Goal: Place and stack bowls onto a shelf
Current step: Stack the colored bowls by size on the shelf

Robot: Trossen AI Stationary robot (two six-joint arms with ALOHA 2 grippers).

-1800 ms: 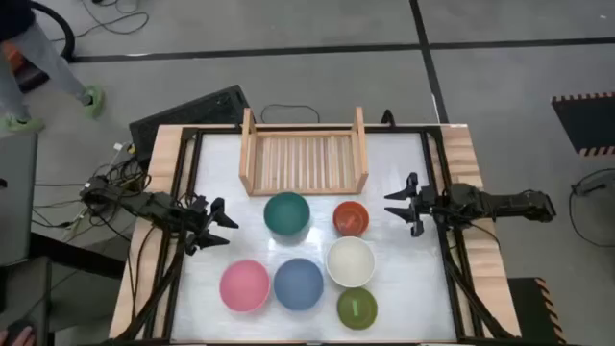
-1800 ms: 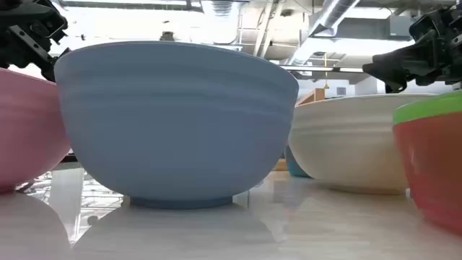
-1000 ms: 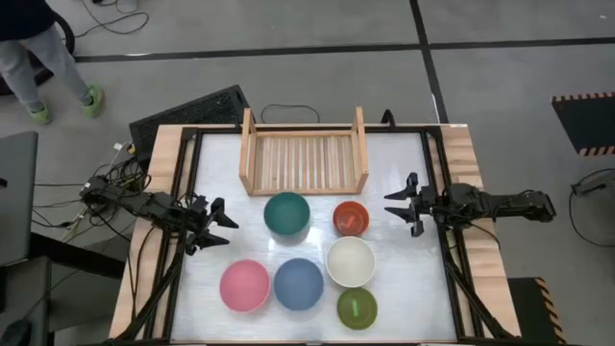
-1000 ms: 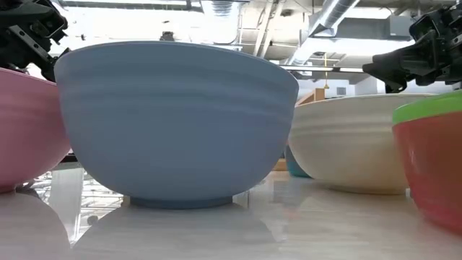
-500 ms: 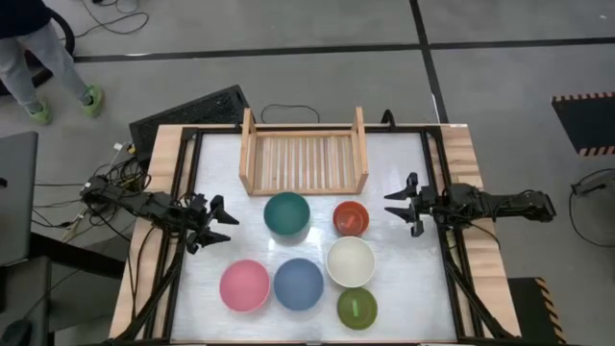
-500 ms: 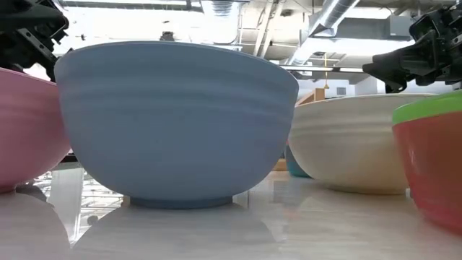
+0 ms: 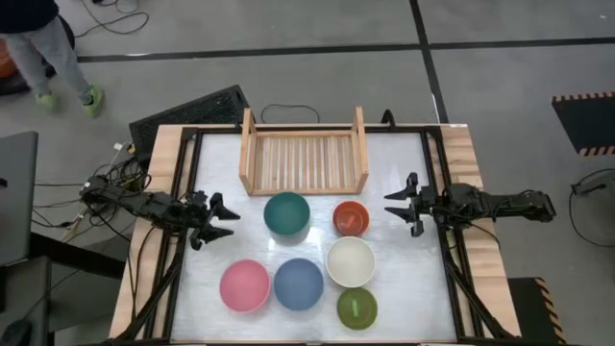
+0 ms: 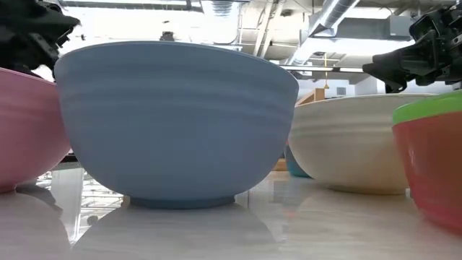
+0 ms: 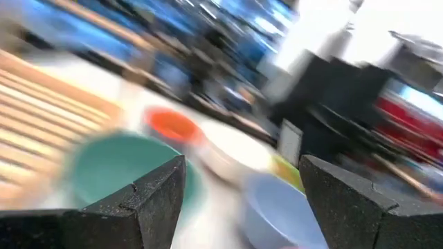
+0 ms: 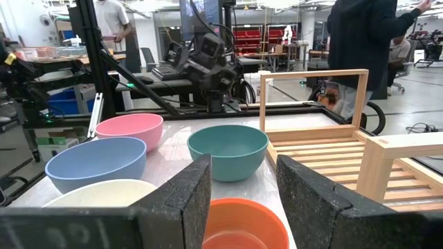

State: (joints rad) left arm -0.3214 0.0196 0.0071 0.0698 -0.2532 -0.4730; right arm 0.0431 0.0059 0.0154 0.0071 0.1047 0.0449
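Plainly, six bowls sit loose mid-surface: teal bowl (image 7: 286,214) and orange bowl (image 7: 351,217) just before the empty shelf (image 7: 303,160) at the far edge, then cream bowl (image 7: 350,260), blue bowl (image 7: 298,283), pink bowl (image 7: 244,285), green bowl (image 7: 356,308) toward the near edge. They crowd together, so a reach could knock a neighbour. The left gripper (image 7: 219,220) and right gripper (image 7: 401,203), both spread and empty, hover at the side edges, where there is free room.

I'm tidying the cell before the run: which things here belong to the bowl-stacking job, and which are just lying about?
Part of the job:
- teal bowl
- red-orange bowl
- cream bowl
- blue bowl
- pink bowl
- olive-green bowl
- wooden shelf, empty

Just lying about:
- black mat behind the table
- loose cables beside the left arm
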